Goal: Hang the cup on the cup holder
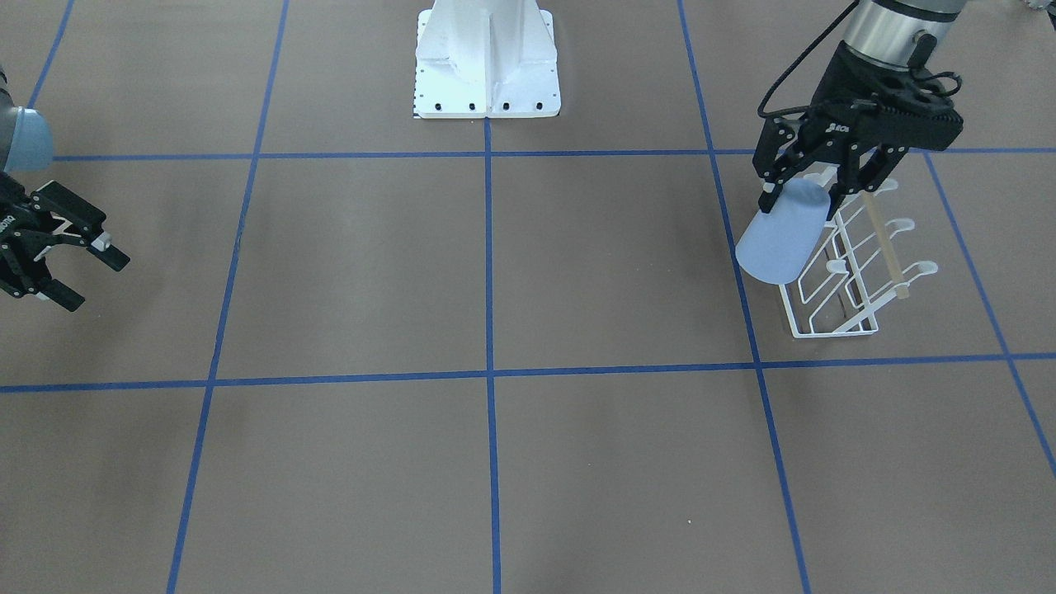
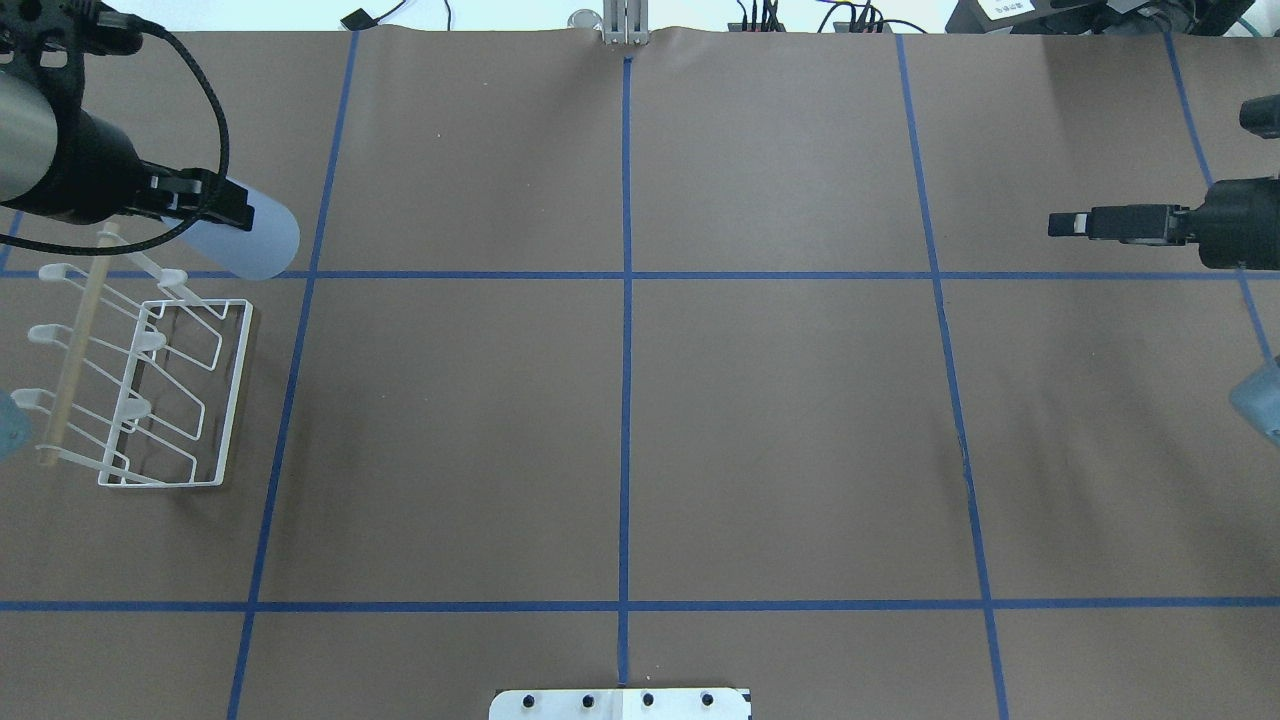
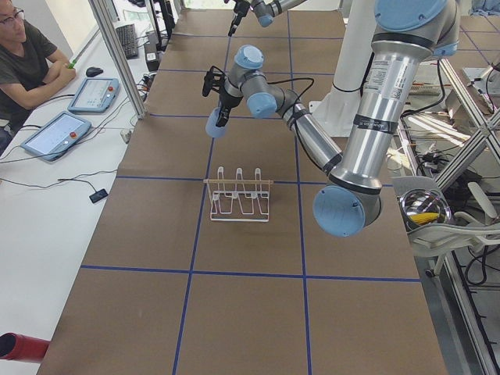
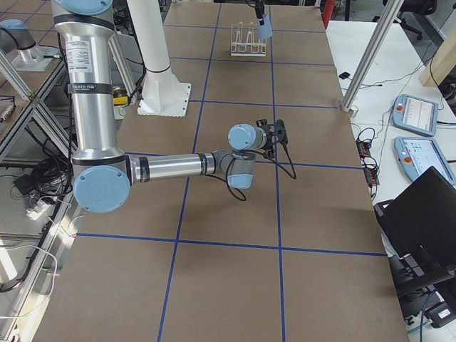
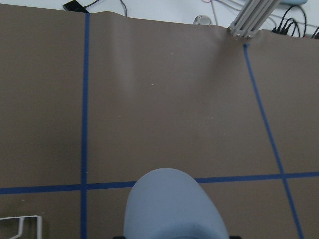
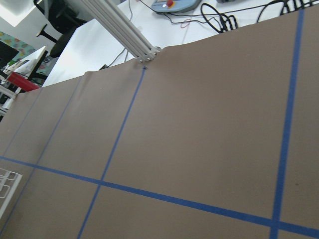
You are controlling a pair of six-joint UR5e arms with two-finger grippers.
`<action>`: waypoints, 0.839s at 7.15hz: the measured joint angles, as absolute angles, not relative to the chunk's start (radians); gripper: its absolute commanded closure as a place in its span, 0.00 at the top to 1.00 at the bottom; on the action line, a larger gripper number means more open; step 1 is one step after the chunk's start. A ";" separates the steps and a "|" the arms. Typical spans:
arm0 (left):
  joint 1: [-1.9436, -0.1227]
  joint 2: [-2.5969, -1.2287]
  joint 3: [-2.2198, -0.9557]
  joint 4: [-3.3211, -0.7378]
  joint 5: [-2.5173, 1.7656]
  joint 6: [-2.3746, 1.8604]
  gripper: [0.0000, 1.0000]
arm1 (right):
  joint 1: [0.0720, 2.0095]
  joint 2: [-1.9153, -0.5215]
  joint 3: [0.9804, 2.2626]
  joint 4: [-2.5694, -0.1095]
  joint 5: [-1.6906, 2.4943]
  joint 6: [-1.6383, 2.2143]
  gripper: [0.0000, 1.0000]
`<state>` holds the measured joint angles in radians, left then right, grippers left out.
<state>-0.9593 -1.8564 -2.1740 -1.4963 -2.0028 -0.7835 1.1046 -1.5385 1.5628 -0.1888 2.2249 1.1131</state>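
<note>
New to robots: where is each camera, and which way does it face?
Front: across the table, facing the robot's base; left arm holds the cup near the rack.
Overhead: behind the robot, looking down; both arms show.
Left side: table's end; left arm nearest.
Right side: opposite end; right arm nearest.
Left wrist: past the cup, across the table.
Right wrist: across the table; no arm visible.
Shared: front and overhead show cup and rack.
</note>
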 measured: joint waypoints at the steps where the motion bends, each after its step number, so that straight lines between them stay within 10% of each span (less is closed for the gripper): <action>1: -0.974 -1.868 -2.185 -1.416 -2.021 -0.726 0.00 | 1.132 -1.551 1.565 -0.241 2.240 1.049 1.00; 6: -1.097 -1.900 -2.080 -1.213 -2.123 -0.600 0.00 | 1.243 -1.523 1.592 -0.749 2.361 0.778 1.00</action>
<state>-1.0966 -1.8995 -2.0796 -1.2132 -2.1232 -0.6001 1.2431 -1.5228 1.5917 -0.7495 2.3606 0.7777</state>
